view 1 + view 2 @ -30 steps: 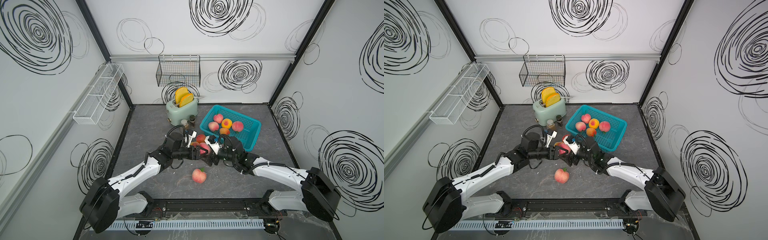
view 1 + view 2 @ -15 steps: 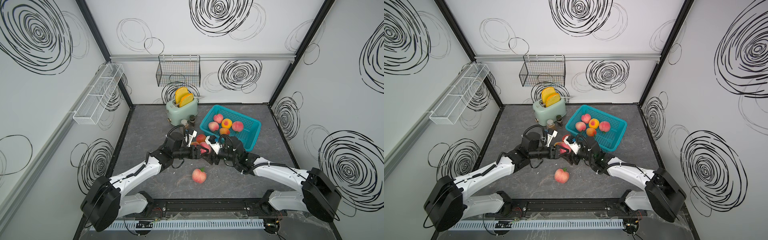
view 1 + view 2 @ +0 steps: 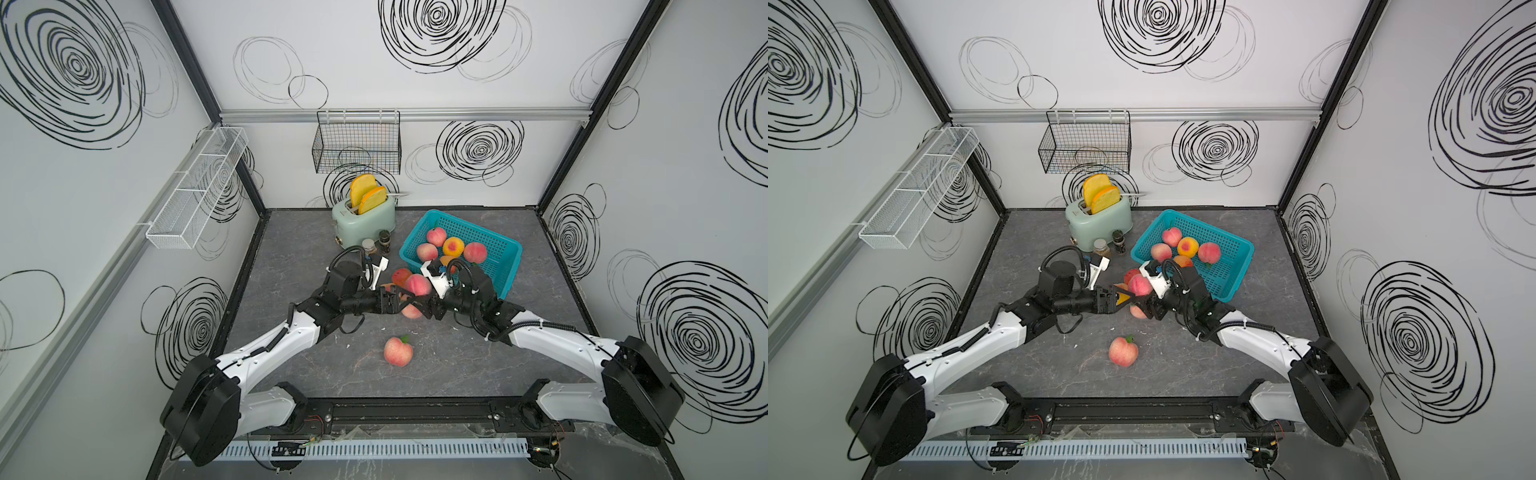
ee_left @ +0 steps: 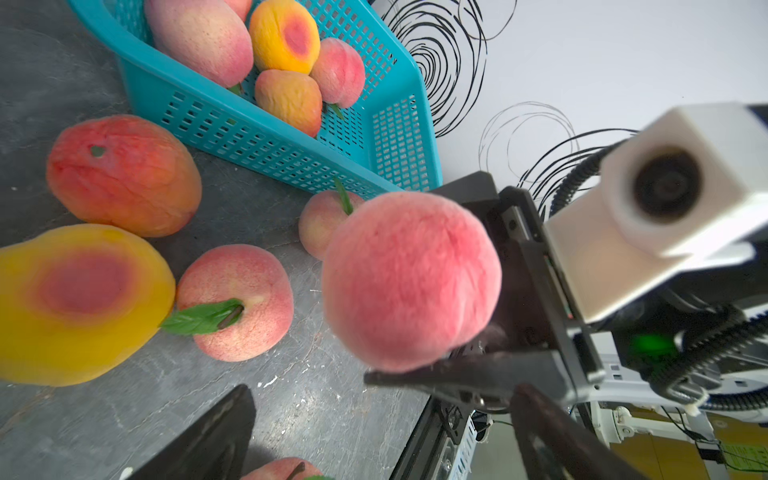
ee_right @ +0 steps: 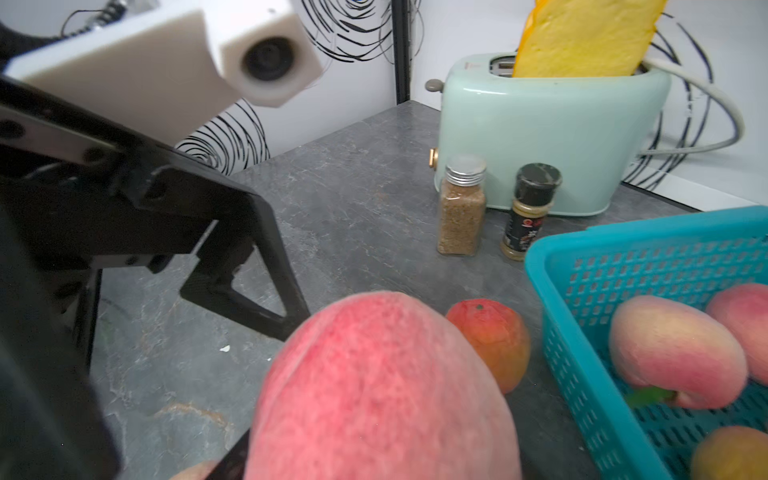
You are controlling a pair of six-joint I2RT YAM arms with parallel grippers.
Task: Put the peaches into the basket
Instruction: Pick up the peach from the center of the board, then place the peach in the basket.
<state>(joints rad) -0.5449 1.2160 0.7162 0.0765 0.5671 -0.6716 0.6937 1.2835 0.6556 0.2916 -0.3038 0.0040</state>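
The grey counter [image 3: 457, 374] carries everything. The teal basket [image 3: 496, 259] sits skewed on it, one long wall turned toward the arms. Five peaches [image 3: 475, 252] lie inside the basket.

Just off the basket's near-left corner the two end effectors meet almost tip to tip above the counter. The right end effector [image 3: 422, 296] is clamped on a pink peach [image 4: 399, 274]. The left wrist view shows one jaw over the fruit and one under it, and the fruit hangs clear of the counter. The left end effector [image 3: 1128, 301] faces it with its jaws spread wide and holds nothing.

Beside the basket's near long wall lie a red-orange peach [image 4: 120, 174], a yellow peach [image 4: 79, 303] and a leafed pink peach [image 4: 237, 301]. A fourth is partly hidden behind the held one. A lone peach [image 3: 398, 351] sits well apart from the basket, toward the robot's base.

The coming move likely turns on one relation: the basket lies just beyond the held fruit, back and to the right of the right end effector. The right arm is the nearer one. The peach is round, so its axis matters little, but it must clear the near wall.
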